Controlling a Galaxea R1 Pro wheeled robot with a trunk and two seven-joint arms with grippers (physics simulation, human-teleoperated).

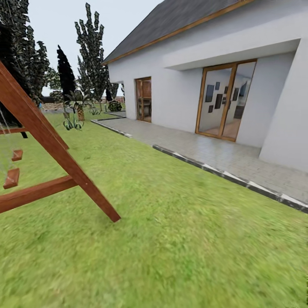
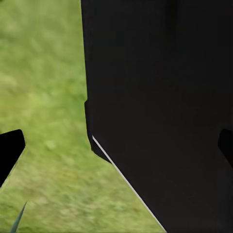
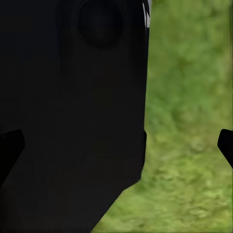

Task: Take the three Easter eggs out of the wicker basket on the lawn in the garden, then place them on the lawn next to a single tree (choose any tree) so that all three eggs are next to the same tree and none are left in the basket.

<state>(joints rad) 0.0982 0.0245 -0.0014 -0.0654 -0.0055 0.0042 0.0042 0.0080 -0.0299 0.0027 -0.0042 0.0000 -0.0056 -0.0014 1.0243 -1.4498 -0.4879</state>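
The lawn [image 1: 179, 239] spreads wide beside grey paving [image 1: 222, 156] and a white house [image 1: 214, 77]; a tree [image 1: 90, 51] stands far back, a wooden swing frame [image 1: 51, 145] nearer. Both grippers' fingertips sit apart, apparently empty, over grass

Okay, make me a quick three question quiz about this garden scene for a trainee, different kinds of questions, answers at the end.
1. True or false: the wooden frame stands on the paving beside the house.
2. Multiple choice: what separates the lawn from the paving? A) a fence B) a grey-and-white kerb C) a hedge
3. Short answer: in the left wrist view, what lies beyond the left hand past the dark robot body?

Key:
1. False, it stands on the lawn.
2. B
3. Grass; the right hand also looks down past a dark body onto grass.
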